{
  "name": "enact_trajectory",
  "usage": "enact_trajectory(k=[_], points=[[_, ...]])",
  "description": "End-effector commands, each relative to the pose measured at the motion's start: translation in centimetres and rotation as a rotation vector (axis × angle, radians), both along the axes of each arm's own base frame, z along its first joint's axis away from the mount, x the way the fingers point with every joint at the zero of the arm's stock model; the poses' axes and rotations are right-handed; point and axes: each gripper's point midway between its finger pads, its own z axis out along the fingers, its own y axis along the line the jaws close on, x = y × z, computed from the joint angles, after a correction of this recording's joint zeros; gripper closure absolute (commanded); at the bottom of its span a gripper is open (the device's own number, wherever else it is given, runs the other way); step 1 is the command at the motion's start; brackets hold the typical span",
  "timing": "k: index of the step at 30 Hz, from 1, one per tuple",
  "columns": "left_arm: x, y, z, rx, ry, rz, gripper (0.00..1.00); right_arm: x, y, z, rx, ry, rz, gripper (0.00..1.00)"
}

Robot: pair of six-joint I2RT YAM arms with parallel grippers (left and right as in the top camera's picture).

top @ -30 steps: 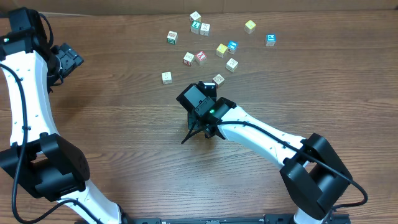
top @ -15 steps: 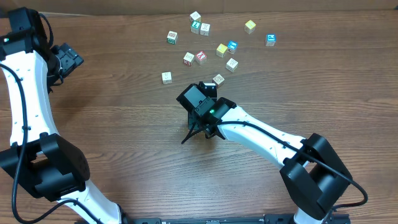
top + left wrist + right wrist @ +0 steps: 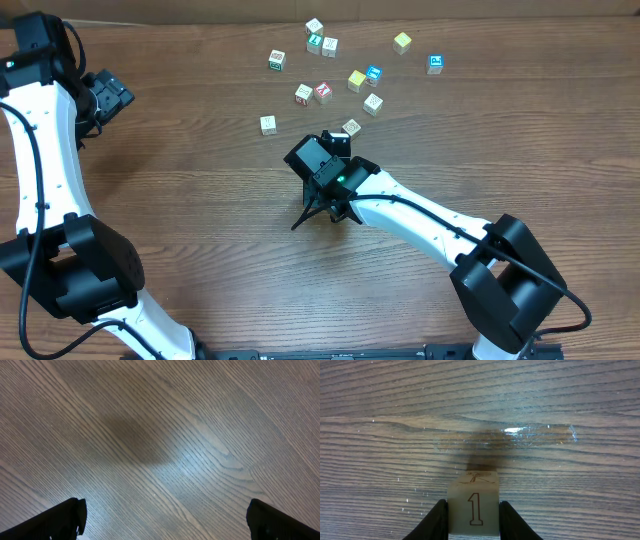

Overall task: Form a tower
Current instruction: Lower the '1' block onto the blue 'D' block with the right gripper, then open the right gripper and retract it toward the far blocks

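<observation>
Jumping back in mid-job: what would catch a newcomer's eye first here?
The right claw, mid-table, is shut on a pale wooden cube printed with a 1. Beyond it, loose letter cubes lie scattered toward the far edge. The left claw hangs wide open over bare tabletop at the left.

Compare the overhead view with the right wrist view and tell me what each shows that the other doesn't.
Only overhead: the scattered loose cubes toward the table's far edge, and the left gripper parked far off to the left. Only right wrist: the pale cube printed with a 1, pinched between the fingers of the right gripper; from above the gripper's own body hides it. Both: the wood-grain table and the right gripper itself.
</observation>
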Motion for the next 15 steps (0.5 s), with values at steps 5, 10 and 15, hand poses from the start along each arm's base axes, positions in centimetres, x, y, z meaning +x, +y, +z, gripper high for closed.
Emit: enact_trajectory(k=[5, 10, 15], points=[[0.04, -0.03, 0.14, 0.008, -0.001, -0.006, 0.0, -0.19, -0.32, -0.3, -0.013, 0.0, -0.009, 0.72], [0.04, -0.03, 0.14, 0.008, -0.001, -0.006, 0.0, -0.21, -0.26, -0.31, -0.01, 0.001, -0.008, 0.66], [0.03, -0.02, 0.14, 0.008, -0.001, -0.006, 0.0, -0.16, -0.21, -0.28, -0.008, -0.001, -0.008, 0.52]])
